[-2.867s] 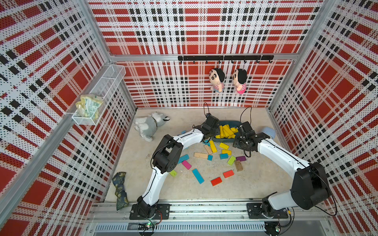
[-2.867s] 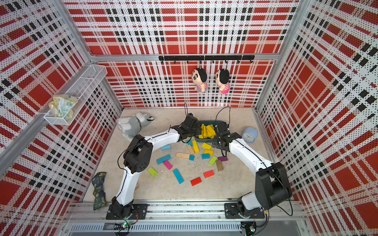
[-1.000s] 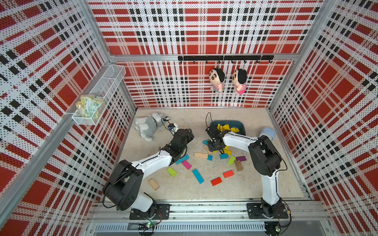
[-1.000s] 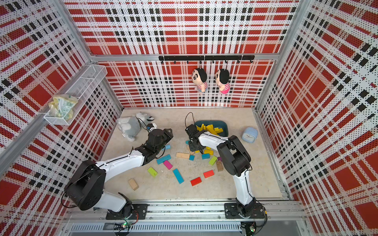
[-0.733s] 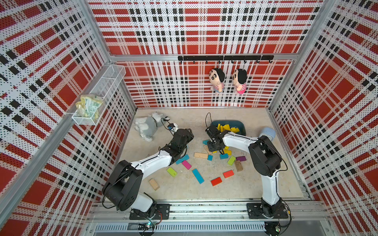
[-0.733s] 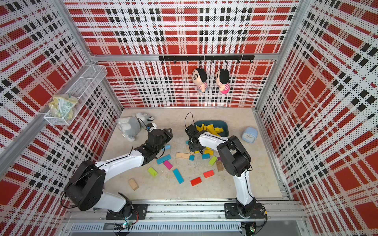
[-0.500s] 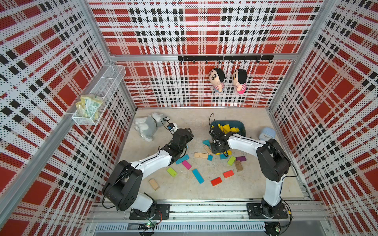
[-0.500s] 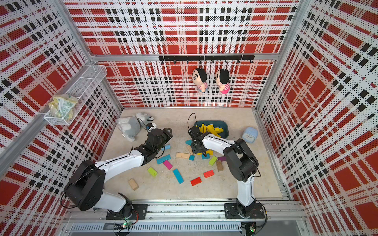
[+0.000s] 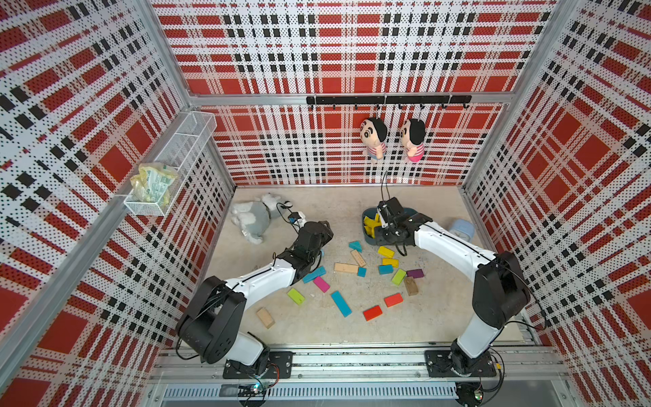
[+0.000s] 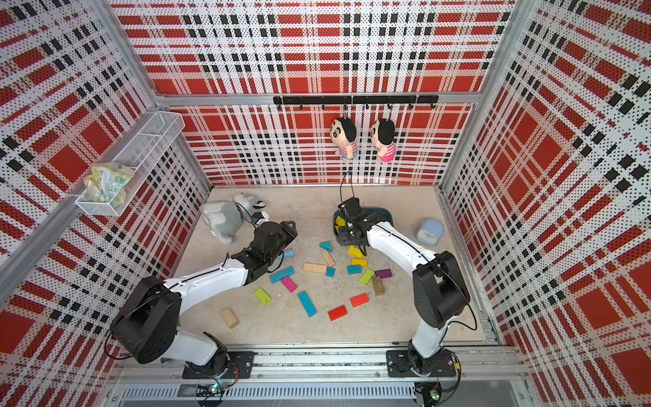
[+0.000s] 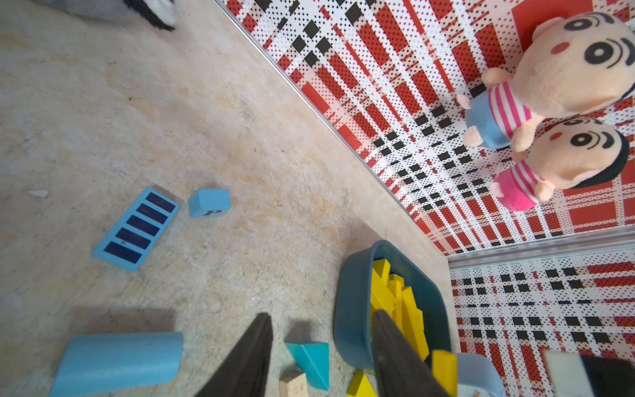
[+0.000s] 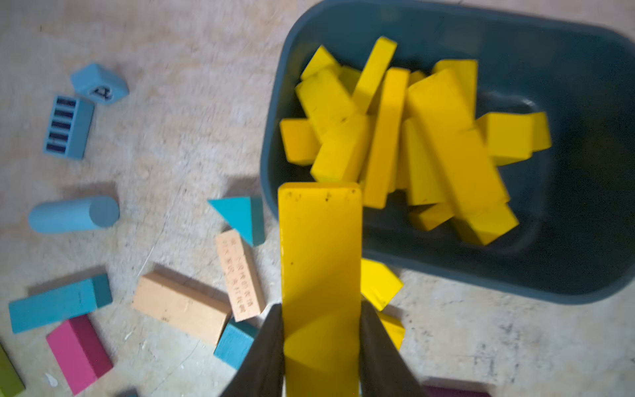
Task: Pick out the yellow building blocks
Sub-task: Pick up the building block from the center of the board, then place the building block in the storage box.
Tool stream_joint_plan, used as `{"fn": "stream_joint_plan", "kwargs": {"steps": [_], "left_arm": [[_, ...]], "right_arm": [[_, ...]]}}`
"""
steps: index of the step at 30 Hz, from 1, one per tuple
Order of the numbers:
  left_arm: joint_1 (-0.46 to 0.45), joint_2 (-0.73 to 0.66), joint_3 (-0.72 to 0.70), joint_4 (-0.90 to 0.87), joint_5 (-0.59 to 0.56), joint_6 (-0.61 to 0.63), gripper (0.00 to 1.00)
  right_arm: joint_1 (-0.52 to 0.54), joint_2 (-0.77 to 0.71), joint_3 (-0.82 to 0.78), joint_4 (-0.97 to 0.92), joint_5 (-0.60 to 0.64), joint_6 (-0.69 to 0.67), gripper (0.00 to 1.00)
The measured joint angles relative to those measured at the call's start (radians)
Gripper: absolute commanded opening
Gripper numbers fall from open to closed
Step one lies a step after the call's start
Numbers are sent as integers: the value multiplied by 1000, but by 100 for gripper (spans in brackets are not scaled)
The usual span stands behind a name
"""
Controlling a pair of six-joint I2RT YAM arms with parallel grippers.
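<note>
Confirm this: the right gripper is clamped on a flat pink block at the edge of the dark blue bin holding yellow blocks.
Wrong in one respect: the colour is yellow, not pink. The right wrist view shows the right gripper clamped on a flat yellow block at the edge of the dark blue bin holding yellow blocks.

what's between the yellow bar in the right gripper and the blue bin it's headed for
Nothing visible. The right gripper holds the yellow bar with its far end over the near rim of the blue bin. Beyond it lies only the pile of yellow blocks, inside the bin.
</note>
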Motion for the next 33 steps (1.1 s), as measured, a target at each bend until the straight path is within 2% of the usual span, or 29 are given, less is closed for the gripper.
{"fn": "stream_joint_plan", "kwargs": {"steps": [5,15,21,26,31,33], "left_arm": [[0,0,0,-7,-8,9,51],[11,0,0,-11,-20,19,51],[14,0,1,-11,-19,21,51],[18,1,6,-15,-19,28,51],[18,2,26,-27,-22,37,51],[18,2,31,-30,-24,39,51]], "right_arm": [[-80,75,100,1,0,-8,25],[-100,215,155,-19,2,-14,27],[-121,265,183,-19,5,-11,41],[-123,272,193,-19,18,-12,50],[-123,255,181,-24,34,-43,50],[-119,198,120,8,33,-90,50]]}}
